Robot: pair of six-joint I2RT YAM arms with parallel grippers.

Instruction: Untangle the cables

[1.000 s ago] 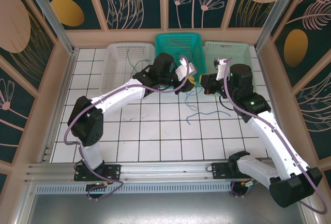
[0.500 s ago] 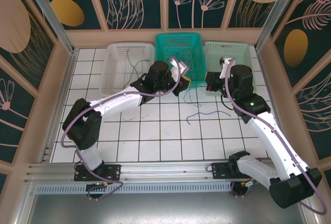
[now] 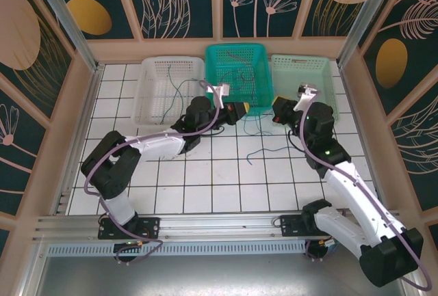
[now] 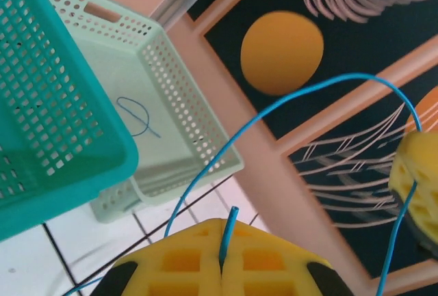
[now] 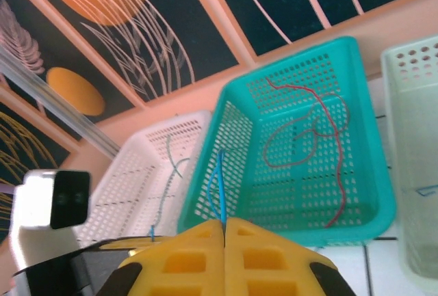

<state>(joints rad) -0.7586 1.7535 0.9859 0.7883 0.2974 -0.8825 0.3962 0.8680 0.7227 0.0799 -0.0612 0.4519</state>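
Left fingers (image 4: 179, 260), yellow grid-moulded pads, pressed together pinching a thin blue cable (image 4: 294, 98) that arcs up and right of them. Right fingers (image 5: 183, 258), same yellow pads, clamped on a blue strand (image 5: 219, 186); beyond them a perforated teal basket (image 5: 236, 152) holds a curling red cable (image 5: 341, 159).

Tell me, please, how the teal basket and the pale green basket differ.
The teal basket is the middle one, the pale green basket the right one. The teal basket holds a red wire, the pale green basket a blue wire. Both have perforated walls.
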